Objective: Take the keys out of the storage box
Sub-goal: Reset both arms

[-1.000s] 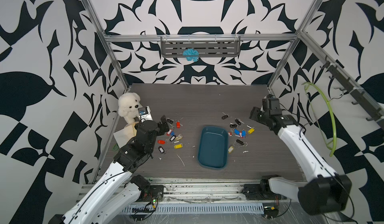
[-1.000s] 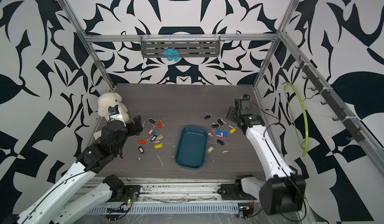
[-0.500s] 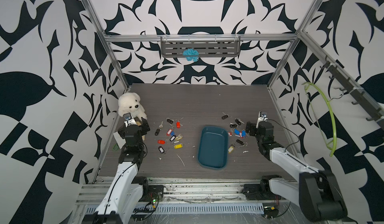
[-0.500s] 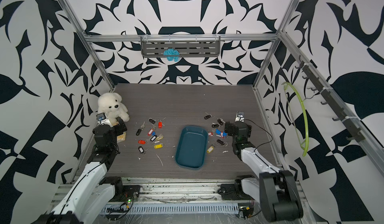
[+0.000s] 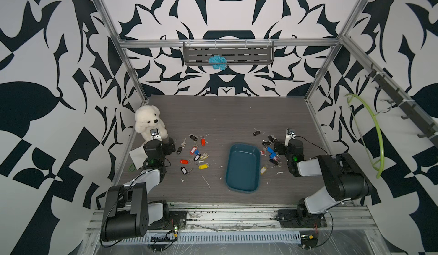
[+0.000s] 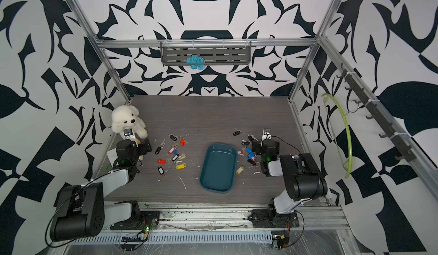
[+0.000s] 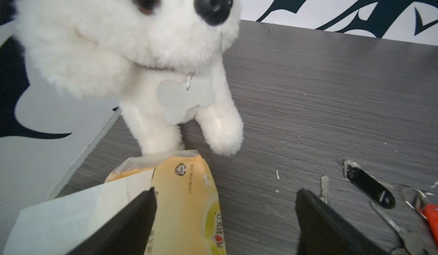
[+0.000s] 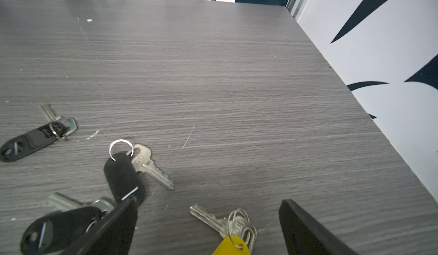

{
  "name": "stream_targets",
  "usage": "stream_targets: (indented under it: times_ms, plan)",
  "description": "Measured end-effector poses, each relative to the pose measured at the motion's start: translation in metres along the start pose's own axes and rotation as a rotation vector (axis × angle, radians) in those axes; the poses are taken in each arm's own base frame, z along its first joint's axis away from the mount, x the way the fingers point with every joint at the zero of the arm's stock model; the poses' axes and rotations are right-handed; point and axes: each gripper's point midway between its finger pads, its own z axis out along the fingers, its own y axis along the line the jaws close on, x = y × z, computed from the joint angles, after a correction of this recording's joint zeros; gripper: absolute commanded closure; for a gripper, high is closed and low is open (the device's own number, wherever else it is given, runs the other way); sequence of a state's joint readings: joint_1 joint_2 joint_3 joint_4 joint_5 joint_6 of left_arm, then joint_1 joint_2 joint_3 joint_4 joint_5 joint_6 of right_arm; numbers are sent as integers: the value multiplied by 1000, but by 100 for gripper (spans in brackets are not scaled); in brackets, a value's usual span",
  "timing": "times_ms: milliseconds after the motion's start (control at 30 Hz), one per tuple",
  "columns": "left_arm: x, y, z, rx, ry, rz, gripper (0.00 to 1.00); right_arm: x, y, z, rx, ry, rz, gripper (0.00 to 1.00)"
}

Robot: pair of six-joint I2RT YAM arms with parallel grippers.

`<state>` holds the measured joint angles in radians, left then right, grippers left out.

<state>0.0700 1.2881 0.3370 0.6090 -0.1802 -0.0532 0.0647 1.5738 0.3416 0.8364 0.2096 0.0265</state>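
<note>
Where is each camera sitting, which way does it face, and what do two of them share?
Top views: high at the front, looking down on storage box, keys, left arm and right arm.
Left wrist: low, facing plush bear; open jaws show.
Right wrist: low, facing black-tagged keys; open jaws show.
Shared: the bear, in top and left wrist views.

The storage box [image 5: 241, 168] is teal, the bear [image 5: 148, 121] white, the table [image 5: 225, 114] grey woodgrain.
</note>
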Motion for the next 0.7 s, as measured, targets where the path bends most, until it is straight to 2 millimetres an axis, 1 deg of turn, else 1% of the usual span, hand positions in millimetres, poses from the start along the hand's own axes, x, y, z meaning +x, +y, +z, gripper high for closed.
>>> stream_targets:
  times_ms: [67,133,200,267,333,367,433,467,533,633,700]
  plan:
    - [1,-7,9,21,24,20,6,0,0,0,0,0,0,0]
    - [-1,-16,11,40,21,47,4,0,0,0,0,0,-1,0]
    - [-5,-35,7,85,-4,92,1,0,0,0,0,0,-1,0]
    - [-7,-53,0,138,-33,111,0,0,0,0,0,0,-1,0]
    - [-6,-62,-2,174,-41,109,1,0,0,0,0,0,-1,0]
    - [-6,-64,0,181,-47,109,1,0,0,0,0,0,-1,0]
    - [-2,-66,13,175,-68,106,1,0,0,0,0,0,-1,0]
    - [7,-65,22,166,-48,107,1,0,0,0,0,0,-1,0]
    - [29,-61,27,155,21,106,1,0,0,0,0,1,-1,0]
    - [26,-58,29,143,7,96,1,0,0,0,0,0,-1,0]
    - [20,-55,29,132,-12,79,1,0,0,0,0,-1,-1,0]
